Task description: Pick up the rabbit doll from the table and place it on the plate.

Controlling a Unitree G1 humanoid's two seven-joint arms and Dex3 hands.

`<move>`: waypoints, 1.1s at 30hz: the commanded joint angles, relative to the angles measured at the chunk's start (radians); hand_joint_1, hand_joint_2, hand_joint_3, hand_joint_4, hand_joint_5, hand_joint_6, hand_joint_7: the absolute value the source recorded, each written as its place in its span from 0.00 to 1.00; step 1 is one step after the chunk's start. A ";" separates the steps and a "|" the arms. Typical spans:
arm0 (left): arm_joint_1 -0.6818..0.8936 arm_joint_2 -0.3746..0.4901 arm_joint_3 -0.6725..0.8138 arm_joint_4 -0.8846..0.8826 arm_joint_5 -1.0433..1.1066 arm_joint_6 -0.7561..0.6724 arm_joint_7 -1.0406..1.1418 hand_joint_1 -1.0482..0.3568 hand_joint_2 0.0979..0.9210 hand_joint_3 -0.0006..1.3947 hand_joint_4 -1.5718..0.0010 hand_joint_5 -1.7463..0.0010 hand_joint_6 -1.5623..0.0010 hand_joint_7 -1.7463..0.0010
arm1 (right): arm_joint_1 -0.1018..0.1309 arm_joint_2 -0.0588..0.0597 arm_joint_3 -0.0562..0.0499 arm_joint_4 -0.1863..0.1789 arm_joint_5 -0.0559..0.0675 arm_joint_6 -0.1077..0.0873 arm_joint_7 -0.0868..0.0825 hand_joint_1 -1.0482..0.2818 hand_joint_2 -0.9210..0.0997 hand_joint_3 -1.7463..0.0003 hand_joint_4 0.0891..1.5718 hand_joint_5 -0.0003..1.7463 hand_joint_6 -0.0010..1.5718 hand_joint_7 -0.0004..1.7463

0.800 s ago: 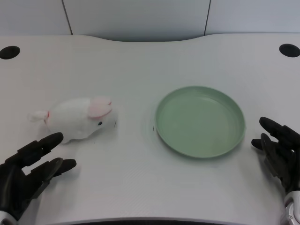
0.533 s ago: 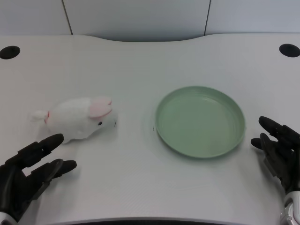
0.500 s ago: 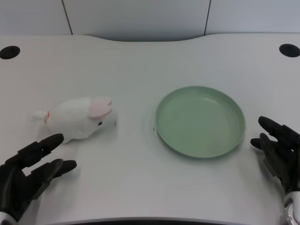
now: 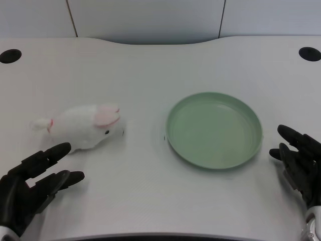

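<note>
The left hand (image 4: 31,188) sits low at the near edge of the table (image 4: 150,65), palm up-turned toward the work, its fingers spread apart and holding nothing. That spread posture suits a grasp not yet begun: the fingers point forward toward the rabbit doll (image 4: 83,127), which lies just beyond their tips, near but not touching. Reaching it looks like a short push forward and slightly to the right.

The plate (image 4: 214,129) rests well off to the right of the hand, past the doll, with bare table between the two, so the carry would run sideways across the hand's front. Nothing lies in the plate.

The doll is a small white plush, lying on its side or belly with its body long across the table. A pale pink ear folds over the top of its head, a small dark eye shows on the side facing the plate, and a little white tail with a pink base sticks out at the far-left end. It looks soft and squashy, likely to give under the fingers.
</note>
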 commanded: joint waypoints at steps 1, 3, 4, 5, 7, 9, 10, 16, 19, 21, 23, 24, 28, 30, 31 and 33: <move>-0.018 0.033 -0.016 -0.012 0.051 -0.069 0.006 0.32 0.99 0.01 0.46 0.78 0.49 1.00 | 0.015 -0.015 -0.001 -0.001 -0.002 -0.025 -0.009 0.58 0.00 0.82 0.40 0.49 0.59 0.01; -0.043 0.060 -0.029 -0.011 0.095 -0.139 0.002 0.36 1.00 0.05 0.49 0.75 0.50 1.00 | 0.014 -0.014 -0.004 -0.002 0.005 -0.025 0.002 0.59 0.00 0.82 0.39 0.49 0.59 0.01; -0.057 0.083 -0.037 -0.019 0.123 -0.163 0.004 0.37 1.00 0.06 0.50 0.74 0.51 1.00 | 0.015 -0.014 -0.003 -0.003 0.006 -0.025 0.005 0.59 0.00 0.82 0.39 0.49 0.59 0.01; -0.071 0.110 -0.046 -0.033 0.152 -0.176 0.006 0.35 1.00 0.06 0.50 0.73 0.51 1.00 | 0.016 -0.014 0.001 -0.006 0.001 -0.026 0.003 0.58 0.00 0.82 0.39 0.49 0.59 0.00; -0.102 0.178 -0.069 -0.086 0.222 -0.179 0.006 0.30 1.00 0.05 0.54 0.72 0.54 1.00 | 0.014 -0.011 0.003 -0.010 0.000 -0.016 -0.004 0.55 0.00 0.82 0.39 0.49 0.58 0.00; -0.129 0.232 -0.087 -0.119 0.265 -0.178 -0.004 0.26 1.00 0.05 0.61 0.73 0.57 1.00 | 0.013 -0.012 0.005 -0.008 -0.004 -0.016 -0.009 0.56 0.00 0.82 0.40 0.49 0.59 0.00; -0.155 0.269 -0.099 -0.125 0.301 -0.191 -0.003 0.25 1.00 0.05 0.62 0.73 0.58 1.00 | 0.013 -0.011 0.006 -0.007 -0.005 -0.017 -0.011 0.56 0.00 0.82 0.40 0.49 0.59 0.00; -0.309 0.437 -0.197 -0.189 0.554 -0.160 0.031 0.12 1.00 0.06 0.78 0.86 0.72 1.00 | 0.015 -0.002 0.006 -0.008 0.002 -0.013 -0.005 0.57 0.00 0.82 0.39 0.50 0.57 0.00; -0.381 0.488 -0.266 -0.197 0.675 -0.151 0.043 0.07 1.00 0.08 0.82 0.91 0.78 1.00 | 0.017 0.002 0.005 -0.010 0.003 -0.021 -0.007 0.59 0.00 0.82 0.38 0.50 0.57 0.00; -0.428 0.505 -0.314 -0.189 0.742 -0.134 0.044 0.04 1.00 0.09 0.86 0.94 0.82 1.00 | 0.016 0.000 0.003 -0.006 0.003 -0.026 -0.005 0.59 0.00 0.82 0.39 0.51 0.58 0.00; -0.495 0.512 -0.378 -0.160 0.817 -0.111 0.031 0.01 1.00 0.10 0.89 0.96 0.85 1.00 | 0.017 0.000 0.001 -0.004 0.004 -0.023 -0.005 0.59 0.00 0.82 0.39 0.52 0.58 0.01; -0.521 0.512 -0.403 -0.149 0.841 -0.098 0.024 0.01 1.00 0.11 0.91 0.97 0.88 1.00 | 0.017 -0.001 0.000 -0.005 0.005 -0.022 -0.004 0.59 0.00 0.82 0.40 0.52 0.58 0.00; -0.611 0.479 -0.491 -0.086 0.907 -0.041 0.017 0.00 1.00 0.08 0.93 0.99 0.91 1.00 | 0.023 -0.010 0.006 -0.013 -0.003 -0.025 -0.006 0.59 0.00 0.82 0.39 0.53 0.58 0.00; -0.650 0.457 -0.532 -0.032 0.931 -0.030 0.029 0.00 0.99 0.06 0.94 0.99 0.92 1.00 | 0.026 -0.015 0.013 -0.015 -0.014 -0.027 -0.022 0.58 0.00 0.81 0.39 0.53 0.58 0.00; -0.661 0.453 -0.544 -0.016 0.935 -0.029 0.034 0.00 0.99 0.06 0.94 0.99 0.92 1.00 | 0.026 -0.016 0.014 -0.016 -0.018 -0.028 -0.027 0.58 0.00 0.81 0.39 0.53 0.58 0.00; -0.709 0.421 -0.589 0.059 0.968 -0.003 0.041 0.00 0.97 0.04 0.94 1.00 0.92 1.00 | 0.025 -0.019 0.010 -0.011 -0.012 -0.029 -0.022 0.58 0.00 0.82 0.38 0.53 0.58 0.01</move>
